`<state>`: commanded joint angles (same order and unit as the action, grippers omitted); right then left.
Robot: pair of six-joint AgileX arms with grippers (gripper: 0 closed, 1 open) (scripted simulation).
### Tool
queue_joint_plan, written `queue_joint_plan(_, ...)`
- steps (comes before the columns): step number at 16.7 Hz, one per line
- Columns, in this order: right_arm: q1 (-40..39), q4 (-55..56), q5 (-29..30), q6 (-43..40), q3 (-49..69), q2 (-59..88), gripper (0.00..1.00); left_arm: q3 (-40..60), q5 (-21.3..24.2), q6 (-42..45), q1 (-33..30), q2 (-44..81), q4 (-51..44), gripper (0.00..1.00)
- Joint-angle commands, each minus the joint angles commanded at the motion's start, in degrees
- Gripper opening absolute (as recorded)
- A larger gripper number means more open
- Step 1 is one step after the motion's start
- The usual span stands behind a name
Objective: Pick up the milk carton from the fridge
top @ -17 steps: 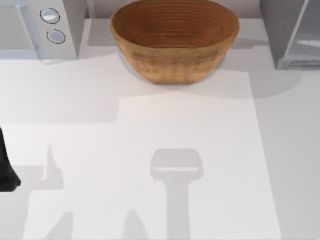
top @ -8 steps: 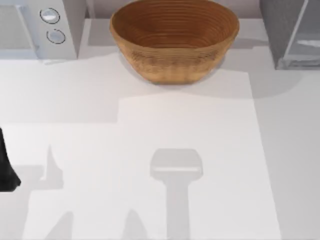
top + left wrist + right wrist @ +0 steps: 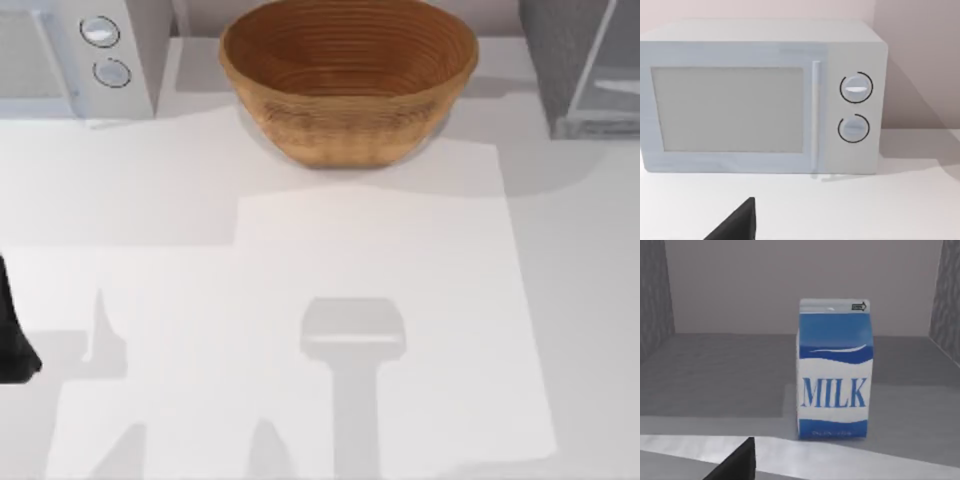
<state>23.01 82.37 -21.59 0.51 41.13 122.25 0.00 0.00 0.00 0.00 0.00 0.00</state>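
The milk carton (image 3: 834, 370), blue and white with MILK printed on it, stands upright on the grey floor of the fridge (image 3: 715, 375), between its speckled side walls. In the top view the fridge (image 3: 558, 60) is at the back right with its pale panel angled outward. A black part of my right gripper (image 3: 737, 464) shows low in the right wrist view, short of the carton and not touching it. My left gripper (image 3: 737, 224) faces the white appliance, and a dark part of the left arm (image 3: 12, 345) sits at the table's left edge.
A large wicker bowl (image 3: 348, 75) stands at the back centre. A white appliance with two round knobs (image 3: 85, 50) fills the back left corner, seen head-on in the left wrist view (image 3: 760, 97). Arm shadows fall across the front of the white table (image 3: 400, 250).
The shadow edges on the table have shifted slightly, most at the front right. The bowl, both appliances and the left arm's dark part stay where they were.
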Motion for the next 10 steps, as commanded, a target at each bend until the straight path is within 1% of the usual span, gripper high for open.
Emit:
queue_joint_plan(3, -2.98, -4.93, 3.35, -0.25, 12.31, 7.02, 1.0, 0.0, 0.0, 0.0, 0.0, 0.0, 0.0, 1.0)
queue_joint_plan(5, -4.65, -7.68, 5.21, -0.41, 17.81, 10.33, 1.0, 0.0, 0.0, 0.0, 0.0, 0.0, 0.0, 1.0)
queue_joint_plan(7, -5.75, -9.53, 6.41, -0.52, 20.88, 12.22, 1.0, 0.0, 0.0, 0.0, 0.0, 0.0, 0.0, 1.0)
queue_joint_plan(10, -6.01, -9.98, 6.71, -0.55, 21.56, 12.62, 1.0, 0.0, 0.0, 0.0, 0.0, 0.0, 0.0, 1.0)
